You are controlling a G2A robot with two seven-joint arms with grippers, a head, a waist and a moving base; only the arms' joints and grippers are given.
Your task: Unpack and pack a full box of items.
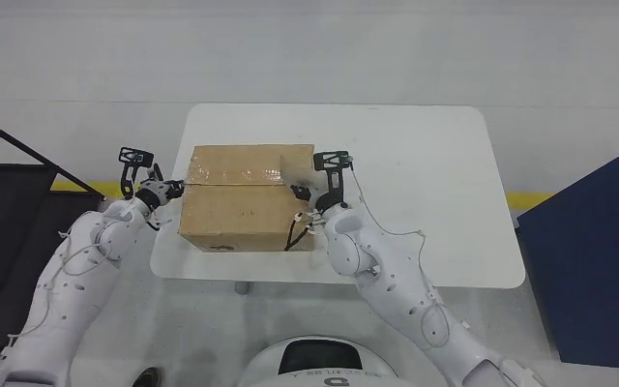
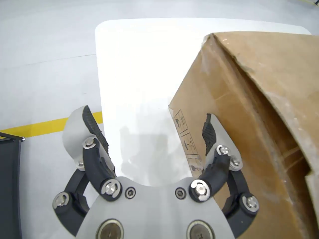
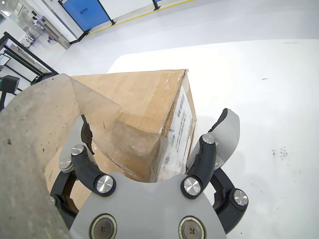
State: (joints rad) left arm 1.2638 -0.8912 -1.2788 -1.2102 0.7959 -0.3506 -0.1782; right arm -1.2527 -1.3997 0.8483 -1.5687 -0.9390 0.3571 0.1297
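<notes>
The right gripper [image 3: 154, 125] stands wide open, nothing held, straddling the box [image 1: 247, 208] at its right-hand far corner. One finger is over the cardboard top and the other hangs out past the side wall, above the bare table [image 1: 416, 193]. Between the jaws sits the box's corner, covered with cloudy clear tape [image 3: 134, 140]. A loose sheet of that tape stands up just beside the inner finger. On the side wall below the corner there is a white printed label [image 3: 183, 125]. A broad, grey, dusty strip [image 3: 30, 130] rises close by the wrist on the box side; I cannot tell what it is.

The left gripper [image 2: 149, 128] is open as well and holds nothing. It hangs at the box's left end, above the table edge. One finger is just beside the cardboard wall, near the printed handling marks [image 2: 185, 135]; whether it touches I cannot tell. The other is out over the floor. At that end the top flap bows up a little, leaving a dark gap [image 2: 286, 135] under its edge.

The box itself sits on the left part of the white table with its flaps down and a seam running from side to side across the top. Beyond the table lie a pale floor with a yellow line [image 2: 37, 125] and blue panels [image 3: 82, 11] farther off
</notes>
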